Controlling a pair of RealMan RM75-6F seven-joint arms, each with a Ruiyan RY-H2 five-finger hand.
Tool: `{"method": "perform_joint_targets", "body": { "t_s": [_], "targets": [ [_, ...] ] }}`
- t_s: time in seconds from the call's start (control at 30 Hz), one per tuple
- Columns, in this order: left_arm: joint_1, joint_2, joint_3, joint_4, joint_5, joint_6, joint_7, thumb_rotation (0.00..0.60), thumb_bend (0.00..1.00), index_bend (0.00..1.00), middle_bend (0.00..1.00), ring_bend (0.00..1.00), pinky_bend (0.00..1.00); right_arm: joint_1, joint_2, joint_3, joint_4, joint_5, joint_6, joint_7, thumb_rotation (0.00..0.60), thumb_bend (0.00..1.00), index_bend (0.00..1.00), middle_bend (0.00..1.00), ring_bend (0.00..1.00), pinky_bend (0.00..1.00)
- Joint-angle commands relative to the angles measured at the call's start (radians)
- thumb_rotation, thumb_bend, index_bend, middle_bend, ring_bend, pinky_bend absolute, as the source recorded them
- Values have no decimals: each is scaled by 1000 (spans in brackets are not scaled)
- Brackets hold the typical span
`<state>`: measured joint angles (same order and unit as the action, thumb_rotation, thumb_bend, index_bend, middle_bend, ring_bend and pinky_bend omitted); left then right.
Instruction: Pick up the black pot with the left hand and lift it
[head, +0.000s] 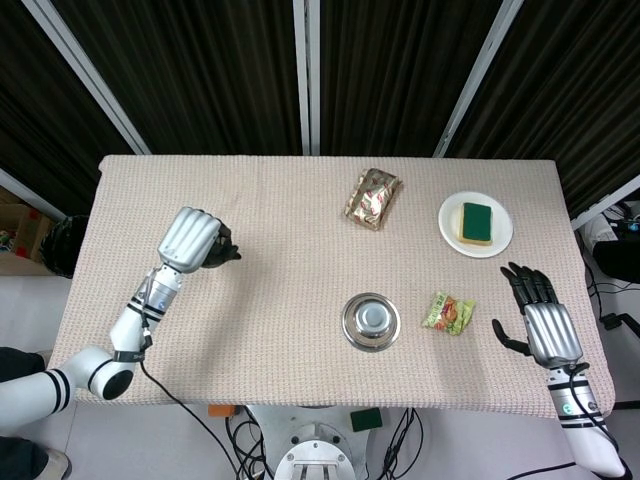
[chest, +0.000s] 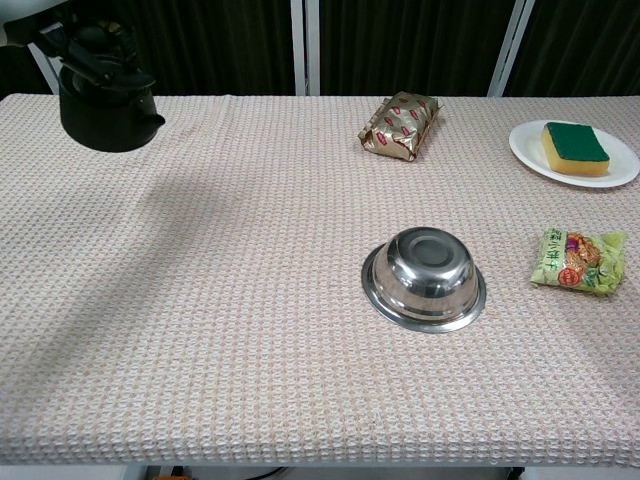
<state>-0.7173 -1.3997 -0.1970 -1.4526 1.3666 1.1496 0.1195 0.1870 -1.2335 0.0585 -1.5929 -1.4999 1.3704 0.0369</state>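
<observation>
The left hand (head: 190, 240) grips the black pot (chest: 98, 105) from the side at the left side of the surface (chest: 250, 330); in the chest view the pot appears to hang just clear of the cloth, though the contact line is hard to read. The right hand (head: 540, 320) rests near the surface's right edge, fingers spread, holding nothing. A steel bowl (chest: 424, 277) sits upside down mid-surface, beside a green snack packet (chest: 577, 260).

Black pot (chest: 100, 115), silver bowl (chest: 425, 276), green sponge (chest: 575, 143), beige waffle-weave tablecloth (chest: 250, 300).
</observation>
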Motion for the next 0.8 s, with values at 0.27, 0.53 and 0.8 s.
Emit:
{"method": "perform_joint_targets", "body": {
  "t_s": [0.27,0.53,0.8],
  "targets": [
    [2,-2,-4,6,11,10,-7,600,259,1000,1000,1000,778,0,0,-1,0,-1,0,0,564,366,0,0,0,0],
    [3,-4,-7,6,16,14,-2,600,266,1000,1000,1000,780,0,1,-1,-1,-2,3,1,563,367,0,0,0,0],
    [2,-10,-10,9,23,22,10,600,275,1000,1000,1000,780,-1,2,-1,-2,-3,5,2,563,367,0,0,0,0]
  ]
}}
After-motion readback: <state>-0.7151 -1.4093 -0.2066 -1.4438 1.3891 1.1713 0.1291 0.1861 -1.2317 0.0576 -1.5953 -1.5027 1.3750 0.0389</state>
